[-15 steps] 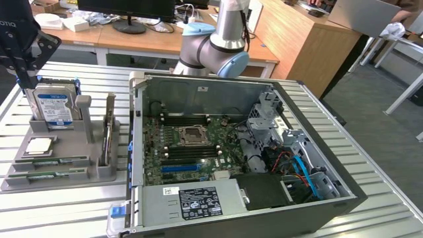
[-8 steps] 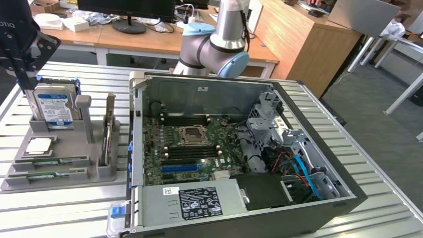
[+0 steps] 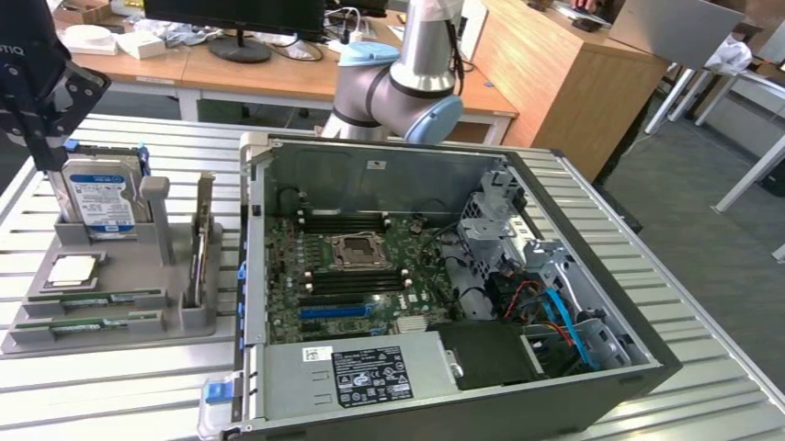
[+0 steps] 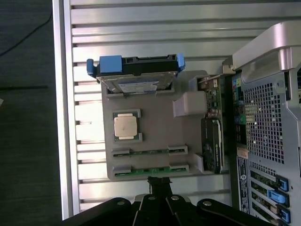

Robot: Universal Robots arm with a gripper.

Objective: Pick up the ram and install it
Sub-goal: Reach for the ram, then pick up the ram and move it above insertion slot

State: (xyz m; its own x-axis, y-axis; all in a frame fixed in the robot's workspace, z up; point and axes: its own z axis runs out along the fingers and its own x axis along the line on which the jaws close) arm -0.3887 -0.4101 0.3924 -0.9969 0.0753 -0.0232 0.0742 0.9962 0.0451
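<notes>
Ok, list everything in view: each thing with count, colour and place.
ram sticks: two, green, on edge in the holder's slots
hard drive: one, silver, blue label, upright in the holder
processor chip: one, silver, flat in the holder
expansion card: one, dark, on edge in the holder
holder: one, grey, exterior view's left
computer case: one, black and silver, open, beside the holder
table: one, slatted metal
arm: one, silver and blue, behind the case
hand: one, black, over the holder

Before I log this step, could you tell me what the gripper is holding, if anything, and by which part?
Nothing is held. The gripper hangs over the grey tray, where both ram sticks stand in their slots.
</notes>
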